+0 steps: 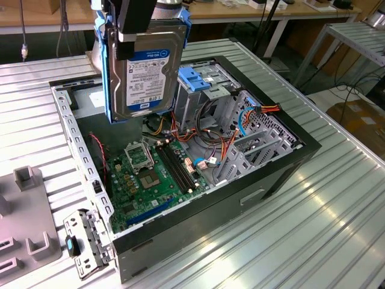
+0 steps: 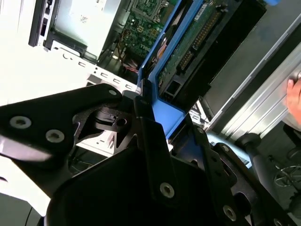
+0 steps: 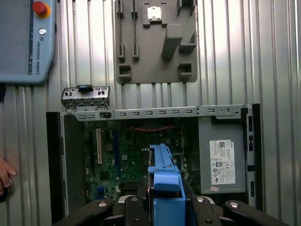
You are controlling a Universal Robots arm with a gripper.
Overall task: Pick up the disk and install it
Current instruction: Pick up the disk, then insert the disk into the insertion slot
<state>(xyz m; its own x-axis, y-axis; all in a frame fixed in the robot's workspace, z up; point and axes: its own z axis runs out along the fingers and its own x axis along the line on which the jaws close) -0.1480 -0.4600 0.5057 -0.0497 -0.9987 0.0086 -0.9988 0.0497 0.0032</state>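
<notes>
The exterior view is looking obliquely down onto the whole open computer case [image 1: 283,174]. The first wrist view is facing straight down into it; the second wrist view, close against the disk [image 2: 188,52], is sharing the circuit board [image 2: 146,19].

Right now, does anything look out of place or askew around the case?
A hand is over the table beside the case, close to the work. A metal latch stands open at the case's corner. The disk hangs upright in the gripper above the case, not askew.
</notes>
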